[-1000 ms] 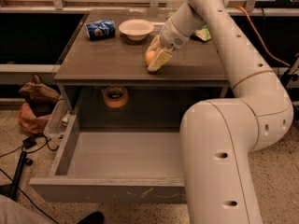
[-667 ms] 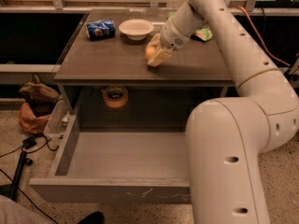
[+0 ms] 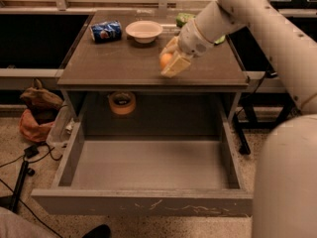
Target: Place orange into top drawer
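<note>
The orange [image 3: 165, 60] is a small round fruit held between the cream fingers [image 3: 177, 66] of my gripper [image 3: 170, 62], just above the brown tabletop [image 3: 114, 63] right of its middle. The gripper is shut on the orange. The top drawer [image 3: 148, 165] is pulled fully open below the table, wide and grey with a flat floor and a scratched front panel [image 3: 143, 203]. The gripper is above and behind the drawer, over the tabletop.
A white bowl [image 3: 143, 30] and a blue can [image 3: 105, 31] lying on its side sit at the back of the tabletop; a green object [image 3: 184, 19] is behind the arm. A tan tape roll [image 3: 122, 102] lies in the back left of the open drawer. A bag [image 3: 38, 110] and cables lie on the floor at left.
The gripper with the orange has lifted slightly and shifted a little toward the table's front edge; the arm's lower link has moved right.
</note>
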Robot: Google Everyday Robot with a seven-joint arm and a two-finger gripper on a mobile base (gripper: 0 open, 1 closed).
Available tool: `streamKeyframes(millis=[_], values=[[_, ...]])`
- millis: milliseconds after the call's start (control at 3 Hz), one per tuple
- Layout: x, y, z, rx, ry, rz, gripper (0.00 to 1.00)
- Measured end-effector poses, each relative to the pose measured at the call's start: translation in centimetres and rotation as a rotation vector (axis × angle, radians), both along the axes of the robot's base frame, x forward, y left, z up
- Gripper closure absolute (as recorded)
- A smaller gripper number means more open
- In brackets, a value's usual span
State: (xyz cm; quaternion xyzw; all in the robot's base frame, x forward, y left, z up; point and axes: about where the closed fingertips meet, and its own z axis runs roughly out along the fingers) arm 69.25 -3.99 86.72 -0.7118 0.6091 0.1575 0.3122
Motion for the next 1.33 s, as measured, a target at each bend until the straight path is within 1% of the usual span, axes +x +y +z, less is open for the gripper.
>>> streamKeyframes(millis=[333, 667, 1000, 1333], values=[[-1.6, 0.6, -2.9, -0.014, 0.057, 0.02, 1.0], [-2.1, 1.2, -3.3, -0.018, 0.065, 0.029, 1.0], [-5.1, 1.0, -2.2, -0.006, 0.058, 0.014, 1.0], [-10.3, 0.4, -1.6, 0.032, 0.052, -0.013, 1.0]])
